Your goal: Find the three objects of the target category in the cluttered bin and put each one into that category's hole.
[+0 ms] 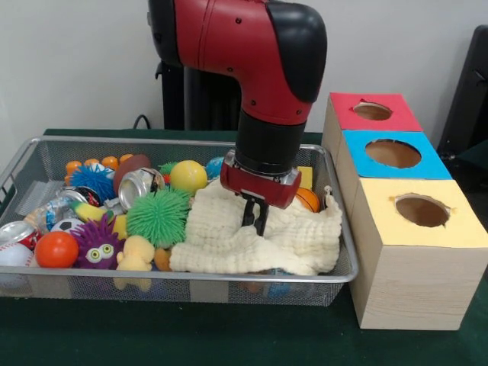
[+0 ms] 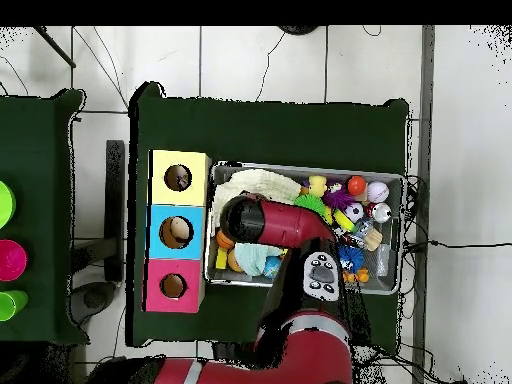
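The silver wire-mesh bin (image 1: 347,252) holds a heap of toys, and it also shows in the overhead view (image 2: 300,168). A cream waffle cloth (image 1: 297,240) covers its right half. My gripper (image 1: 256,229) points straight down, shut on a fold of that cloth. One whitish crinkly wrapper (image 1: 50,210) with coloured print lies at the bin's left end beside a can. I see no other wrappers. In the overhead view the arm (image 2: 285,225) hides the gripper, and the cloth (image 2: 262,184) shows beside it.
Three wooden boxes with round holes stand right of the bin: red (image 1: 374,112), blue (image 1: 393,152), yellow (image 1: 422,210). In the bin lie a green spiky ball (image 1: 158,216), a purple one (image 1: 97,245), a dented can (image 1: 139,184) and an orange ball (image 1: 56,249).
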